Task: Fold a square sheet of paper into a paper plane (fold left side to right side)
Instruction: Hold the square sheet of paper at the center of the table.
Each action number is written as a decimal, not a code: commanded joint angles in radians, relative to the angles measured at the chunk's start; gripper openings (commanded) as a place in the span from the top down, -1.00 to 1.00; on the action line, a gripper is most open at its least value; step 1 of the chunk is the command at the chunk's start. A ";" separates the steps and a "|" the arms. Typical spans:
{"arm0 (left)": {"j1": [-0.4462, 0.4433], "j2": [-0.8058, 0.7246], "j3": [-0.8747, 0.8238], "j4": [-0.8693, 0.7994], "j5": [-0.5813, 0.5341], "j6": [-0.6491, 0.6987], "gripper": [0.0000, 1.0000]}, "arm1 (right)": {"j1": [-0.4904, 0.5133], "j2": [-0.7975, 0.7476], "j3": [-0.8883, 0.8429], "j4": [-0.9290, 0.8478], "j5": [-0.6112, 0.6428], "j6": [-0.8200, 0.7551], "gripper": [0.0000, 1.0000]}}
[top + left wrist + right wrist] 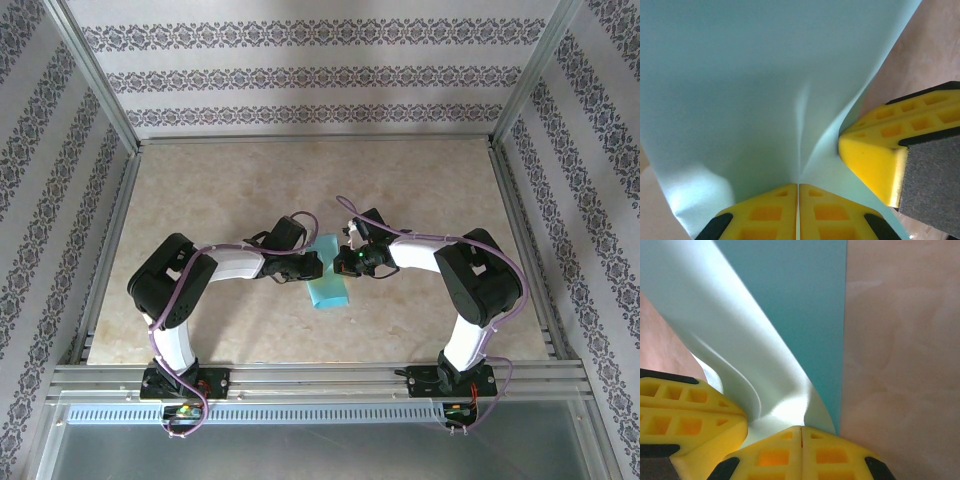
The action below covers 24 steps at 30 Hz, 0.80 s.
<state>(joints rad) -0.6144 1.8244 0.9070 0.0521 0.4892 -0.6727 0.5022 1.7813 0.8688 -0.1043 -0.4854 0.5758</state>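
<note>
Left wrist: left hand (798, 192), right hand (801, 434) both pinch square sheet of paper (755, 75) | advice: match left edge onto right before pressing crease against bench (200, 190).

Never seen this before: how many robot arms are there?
2. The left arm stands left of the cyan paper, the right arm right of it; none seems hidden.

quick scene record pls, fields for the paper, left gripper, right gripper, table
paper: cyan sheet, one part flat on the table, one edge raised and curling over, buckled near the pinch
left gripper: shut on the raised edge
right gripper: shut on the paper close beside the left one
table: beige marbled top
</note>
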 commanded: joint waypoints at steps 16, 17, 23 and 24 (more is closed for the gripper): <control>-0.007 0.036 -0.007 -0.056 -0.029 -0.049 0.79 | 0.000 -0.059 -0.016 -0.018 0.007 0.039 1.00; -0.008 0.038 -0.004 -0.059 -0.029 -0.049 0.79 | -0.003 -0.076 -0.017 0.001 0.000 0.043 1.00; -0.008 0.042 0.001 -0.068 -0.032 -0.049 0.79 | -0.008 -0.079 0.012 0.059 -0.042 0.063 1.00; -0.008 0.044 0.000 -0.069 -0.031 -0.049 0.80 | -0.005 -0.064 0.023 0.075 -0.053 0.069 1.00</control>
<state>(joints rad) -0.6144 1.8332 0.9058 0.0494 0.4870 -0.7124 0.4995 1.7061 0.8627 -0.0761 -0.4988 0.6224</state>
